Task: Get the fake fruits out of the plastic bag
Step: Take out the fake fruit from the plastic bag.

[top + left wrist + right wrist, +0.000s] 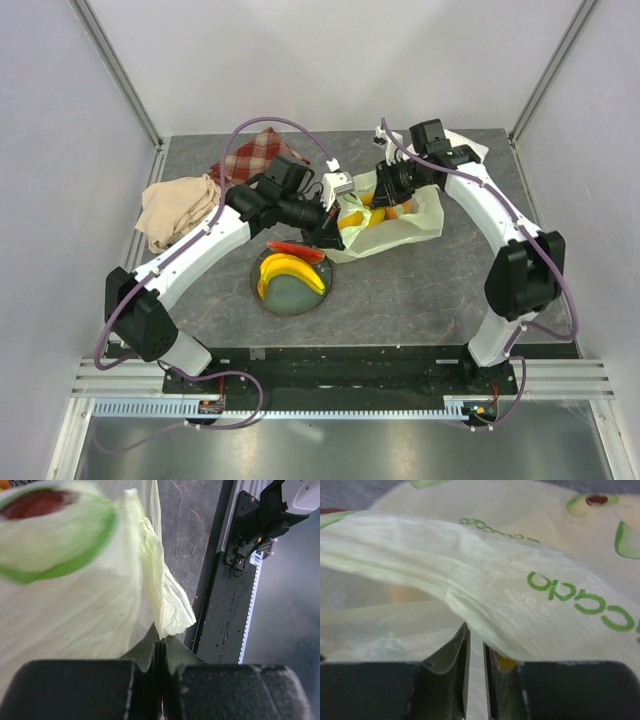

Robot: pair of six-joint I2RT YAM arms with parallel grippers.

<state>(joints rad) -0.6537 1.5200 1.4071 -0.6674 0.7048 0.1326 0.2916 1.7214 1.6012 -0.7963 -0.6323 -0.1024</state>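
The pale yellow-green plastic bag (405, 225) lies right of centre, its mouth facing left. Yellow and orange fake fruits (355, 216) show inside the mouth. My left gripper (330, 230) is shut on the near edge of the bag; in the left wrist view the jaws (161, 639) pinch a crumpled fold of the bag (170, 605). My right gripper (385, 190) is at the far rim; its jaws (476, 630) stand almost closed with bag film (510, 595) between and over them. A banana bunch (290, 272) and a red watermelon slice (295, 250) lie on a dark plate (290, 298).
A beige cloth (178, 208) lies at the left, and a red checked cloth (250, 155) lies behind the left arm. A white towel (470, 148) lies at the back right. The black base rail (225, 610) runs along the table's near edge.
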